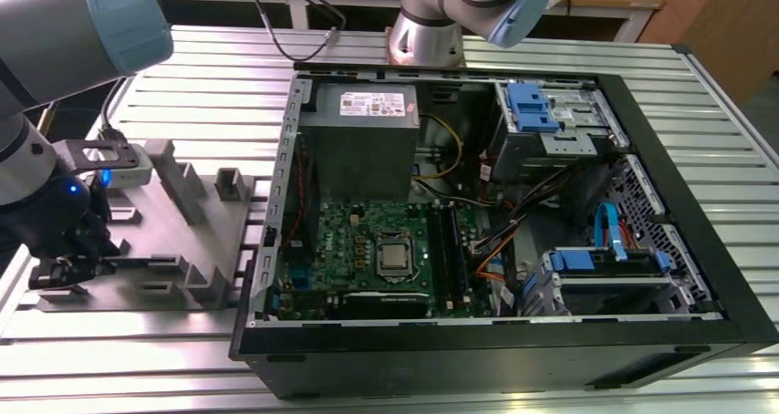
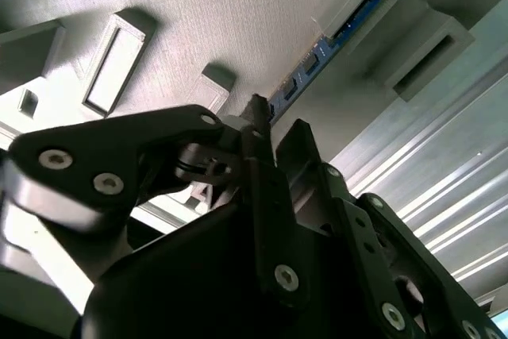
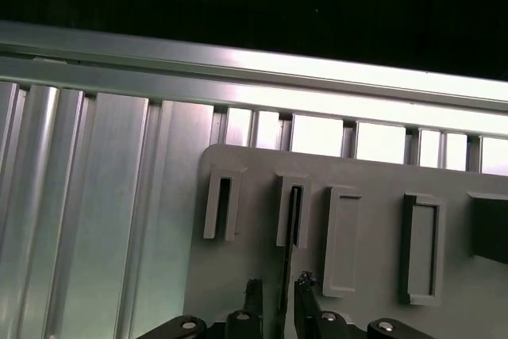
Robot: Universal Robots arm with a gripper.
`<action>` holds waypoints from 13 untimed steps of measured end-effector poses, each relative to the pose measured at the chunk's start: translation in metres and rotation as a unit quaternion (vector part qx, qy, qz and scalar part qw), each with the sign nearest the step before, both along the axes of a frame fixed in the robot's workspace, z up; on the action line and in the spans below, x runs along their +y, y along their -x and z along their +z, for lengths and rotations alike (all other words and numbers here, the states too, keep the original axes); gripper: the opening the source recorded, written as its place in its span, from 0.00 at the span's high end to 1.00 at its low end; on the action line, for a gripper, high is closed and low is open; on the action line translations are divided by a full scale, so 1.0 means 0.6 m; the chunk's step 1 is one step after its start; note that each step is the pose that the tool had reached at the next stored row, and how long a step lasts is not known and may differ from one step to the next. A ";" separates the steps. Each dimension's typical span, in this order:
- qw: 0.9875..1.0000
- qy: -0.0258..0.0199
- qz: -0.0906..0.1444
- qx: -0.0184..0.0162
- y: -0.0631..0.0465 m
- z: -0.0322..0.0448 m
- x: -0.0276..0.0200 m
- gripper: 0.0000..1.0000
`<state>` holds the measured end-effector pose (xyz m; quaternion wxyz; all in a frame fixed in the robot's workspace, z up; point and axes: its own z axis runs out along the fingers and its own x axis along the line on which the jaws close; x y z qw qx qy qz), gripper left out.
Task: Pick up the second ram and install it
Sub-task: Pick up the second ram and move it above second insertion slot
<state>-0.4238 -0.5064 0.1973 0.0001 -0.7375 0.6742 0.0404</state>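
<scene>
As we hang low over the tray (image 1: 146, 241), the gripper (image 2: 278, 121) is spread, 1 finger (image 2: 300, 136) either side of the ram (image 2: 333, 40), not yet pinching. The ram stands on edge in its slot (image 3: 283, 196), thin edge up, offering its flat faces to the 2 fingers.

Tray (image 2: 238, 5): matt grey plastic with a finely grained surface. Table (image 3: 95, 196): ribbed bare aluminium slats with a satin sheen. Gripper (image 2: 278, 121): matt black links and fingers, bright metal screw heads. Second ram (image 2: 349, 25): blue circuit board, faintly glossy. Computer case (image 1: 487, 359): black painted metal.
</scene>
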 end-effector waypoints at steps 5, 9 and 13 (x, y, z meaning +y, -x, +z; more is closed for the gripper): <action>1.000 0.000 0.000 0.000 0.000 0.000 0.0000 0.76; 1.000 0.000 0.000 0.000 0.000 0.000 0.0000 0.84; 1.000 0.000 0.000 0.000 0.000 0.000 0.0000 0.84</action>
